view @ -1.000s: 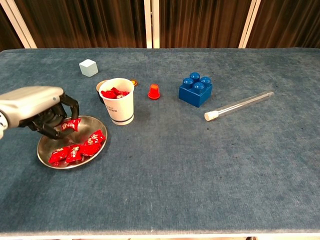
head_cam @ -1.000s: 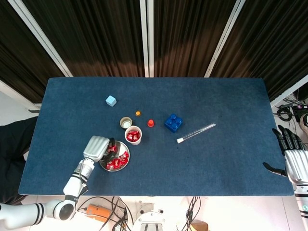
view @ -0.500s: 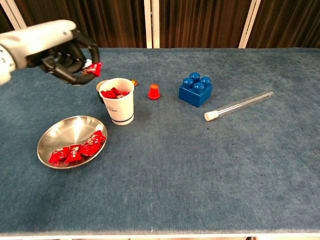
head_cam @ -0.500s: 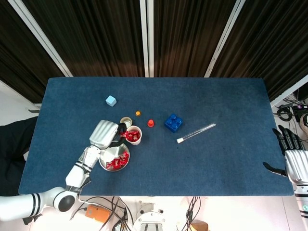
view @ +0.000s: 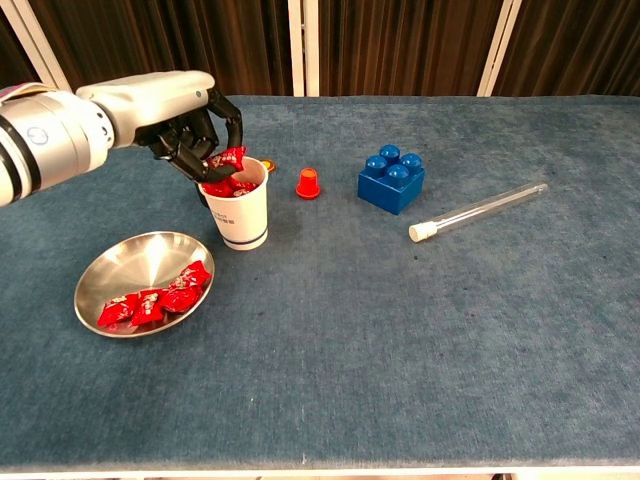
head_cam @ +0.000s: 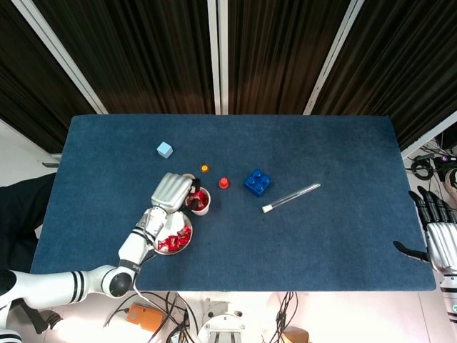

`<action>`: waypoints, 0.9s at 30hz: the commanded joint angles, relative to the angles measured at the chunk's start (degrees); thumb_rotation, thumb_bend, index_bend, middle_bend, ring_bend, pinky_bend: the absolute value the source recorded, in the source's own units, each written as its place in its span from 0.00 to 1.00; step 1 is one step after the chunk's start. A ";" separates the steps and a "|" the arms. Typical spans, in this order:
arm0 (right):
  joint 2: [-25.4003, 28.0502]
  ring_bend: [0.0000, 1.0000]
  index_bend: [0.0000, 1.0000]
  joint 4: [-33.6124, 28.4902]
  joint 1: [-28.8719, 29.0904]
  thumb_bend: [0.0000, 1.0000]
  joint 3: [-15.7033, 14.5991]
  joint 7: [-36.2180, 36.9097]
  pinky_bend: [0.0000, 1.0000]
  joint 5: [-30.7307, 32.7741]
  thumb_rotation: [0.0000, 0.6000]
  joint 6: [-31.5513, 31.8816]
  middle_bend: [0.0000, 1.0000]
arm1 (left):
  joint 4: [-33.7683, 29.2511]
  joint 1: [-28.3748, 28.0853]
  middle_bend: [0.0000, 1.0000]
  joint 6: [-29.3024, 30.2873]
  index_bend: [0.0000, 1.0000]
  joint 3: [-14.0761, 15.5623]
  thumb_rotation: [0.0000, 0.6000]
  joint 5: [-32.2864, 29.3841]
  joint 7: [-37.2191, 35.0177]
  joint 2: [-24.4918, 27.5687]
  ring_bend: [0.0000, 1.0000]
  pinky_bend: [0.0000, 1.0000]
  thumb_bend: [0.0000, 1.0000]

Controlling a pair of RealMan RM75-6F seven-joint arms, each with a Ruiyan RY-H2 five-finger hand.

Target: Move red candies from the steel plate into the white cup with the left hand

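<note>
One red candy [view: 228, 158] in left hand [view: 190, 125] fingers [view: 215, 150] over white cup [view: 240, 215].

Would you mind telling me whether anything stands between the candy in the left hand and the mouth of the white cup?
Nothing visible does. The left hand holds a red candy right over the open white cup, which already holds other candies near its rim.

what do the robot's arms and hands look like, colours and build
The left hand has a smooth silver-grey shell over its back with black fingers. Its arm is white and silver-grey cylinders split by black rings. The right hand, at the head view's edge, has the same pale back and dark fingers. A round logo and cables are visible on the left arm.
</note>
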 commanded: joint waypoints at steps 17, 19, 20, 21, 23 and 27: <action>1.74 0.00 0.00 -0.28 0.48 0.19 0.59 0.91 0.14 0.10 1.00 -0.26 0.03 | -7.25 16.71 0.45 20.74 0.27 8.72 1.00 13.64 -10.22 16.90 0.38 0.28 0.12; 1.83 0.00 0.00 -0.12 0.43 0.19 0.51 0.92 0.08 -0.16 1.00 -0.09 0.02 | -6.16 19.60 0.36 23.02 0.27 10.71 1.00 15.26 -11.77 19.20 0.25 0.11 0.11; 1.85 0.00 0.00 -0.03 0.34 0.19 0.42 0.79 0.04 -0.42 1.00 0.16 0.01 | -5.53 21.58 0.30 24.64 0.26 11.75 1.00 15.94 -13.06 20.53 0.18 0.03 0.10; 1.84 0.00 0.00 0.01 0.26 0.19 0.39 0.69 0.02 -0.62 1.00 0.46 0.00 | -5.05 23.03 0.26 25.76 0.26 12.44 1.00 16.32 -14.17 21.38 0.15 0.01 0.10; 1.69 0.00 0.00 0.11 -0.06 0.19 0.30 0.52 0.00 -1.08 1.00 1.31 0.00 | -4.08 26.13 0.19 27.72 0.22 14.10 1.00 17.42 -17.30 23.17 0.07 0.00 0.09; 1.42 0.00 0.00 0.04 -0.63 0.19 -0.15 0.16 0.00 -1.85 1.00 2.31 0.00 | -0.97 30.80 0.16 31.00 0.20 16.46 1.00 20.40 -22.81 24.67 0.04 0.00 0.09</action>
